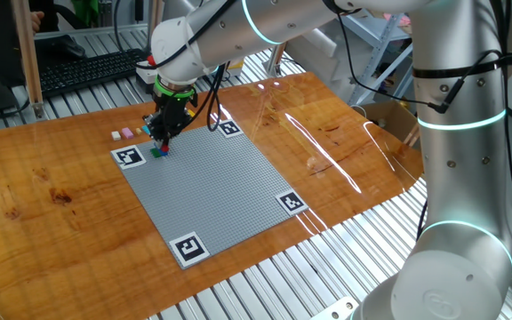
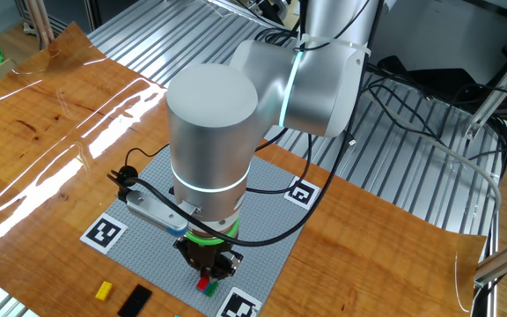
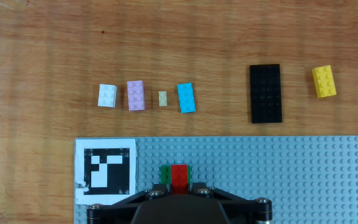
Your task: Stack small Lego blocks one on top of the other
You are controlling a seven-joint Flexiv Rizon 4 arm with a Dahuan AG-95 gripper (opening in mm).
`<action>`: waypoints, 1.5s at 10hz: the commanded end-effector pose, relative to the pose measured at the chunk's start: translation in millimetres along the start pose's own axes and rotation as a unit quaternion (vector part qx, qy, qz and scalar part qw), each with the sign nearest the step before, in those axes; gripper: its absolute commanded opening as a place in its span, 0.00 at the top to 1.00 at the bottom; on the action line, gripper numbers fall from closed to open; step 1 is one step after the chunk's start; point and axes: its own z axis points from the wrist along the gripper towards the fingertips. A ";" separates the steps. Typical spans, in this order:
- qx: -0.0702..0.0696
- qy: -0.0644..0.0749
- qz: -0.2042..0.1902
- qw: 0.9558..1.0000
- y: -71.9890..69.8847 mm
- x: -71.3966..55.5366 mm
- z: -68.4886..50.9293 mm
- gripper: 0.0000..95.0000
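Note:
In the hand view a red block (image 3: 179, 174) sits on a green block (image 3: 165, 173) on the grey baseplate (image 3: 278, 174), beside a corner marker. My gripper (image 3: 179, 186) stands right over them, its jaws closed against the red block's sides. In one fixed view the gripper (image 1: 161, 140) is low at the plate's far left corner. In the other fixed view the red block (image 2: 203, 283) shows just under it. On the wood beyond the plate lie white (image 3: 107, 95), pink (image 3: 135, 95), tiny beige (image 3: 163, 98), blue (image 3: 186, 98), black (image 3: 266, 93) and yellow (image 3: 324, 81) blocks.
The baseplate (image 1: 212, 182) has a black-and-white marker (image 1: 129, 156) at each corner. The wooden table (image 1: 52, 204) has a glossy sheet on its right part. My arm's large body (image 2: 214, 132) hangs over the plate in the other fixed view.

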 end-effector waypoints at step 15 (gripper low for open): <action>-0.004 -0.001 0.015 1.000 -0.1 0.9 3.2 0.80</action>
